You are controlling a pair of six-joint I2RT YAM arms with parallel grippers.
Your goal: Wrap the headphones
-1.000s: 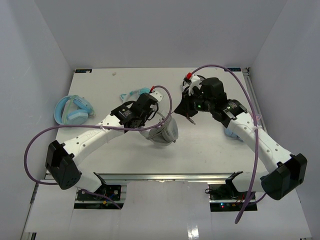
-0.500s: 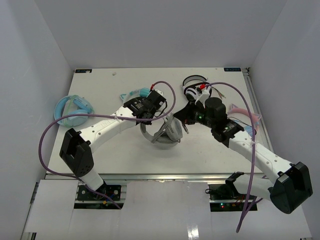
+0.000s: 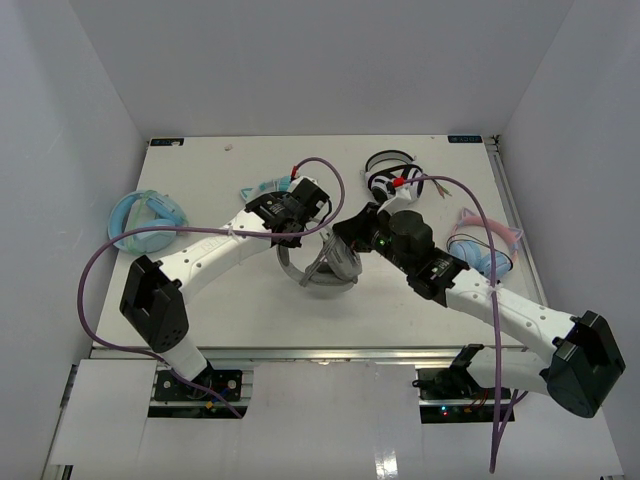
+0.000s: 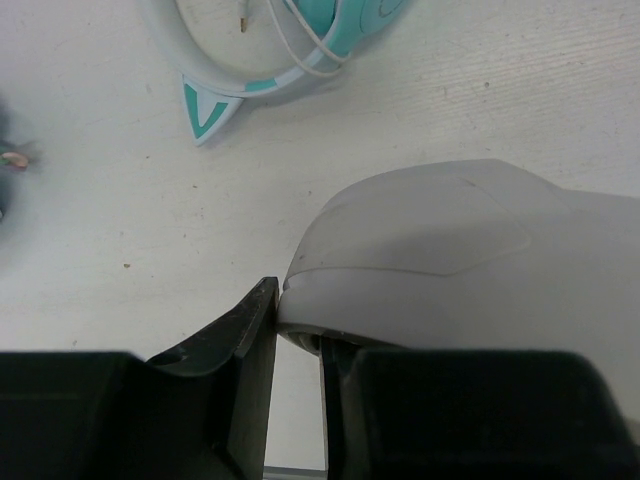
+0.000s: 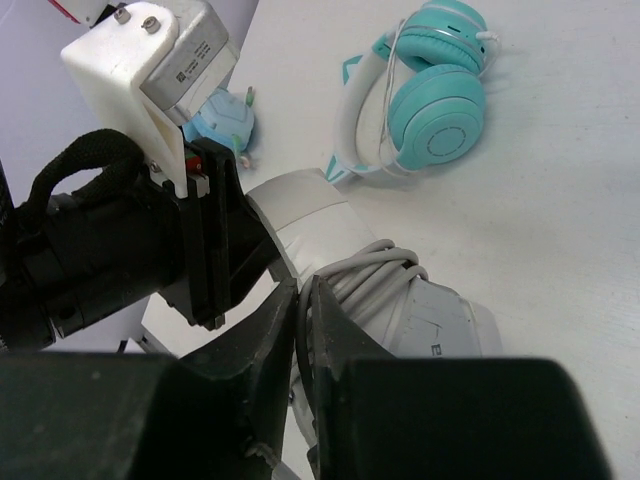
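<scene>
The light grey headphones are held up at the table's middle. Their thin grey cable is wound in several turns round the headband. My left gripper is shut on the headphones' grey shell, at its lower edge. My right gripper is just right of the left one, with its jaws shut on a strand of the cable next to the coils. The left gripper shows close by in the right wrist view. The cable's free end is hidden.
Teal-and-white headphones lie behind the left gripper and also show in the left wrist view. Black-and-white striped headphones are at the back. Pale blue headphones are at the left edge, and a pink-and-blue pair is at the right.
My right gripper has moved slightly left and nearer, beside the grey headphones. My left arm swung its elbow in a second ago and has since held almost still.
</scene>
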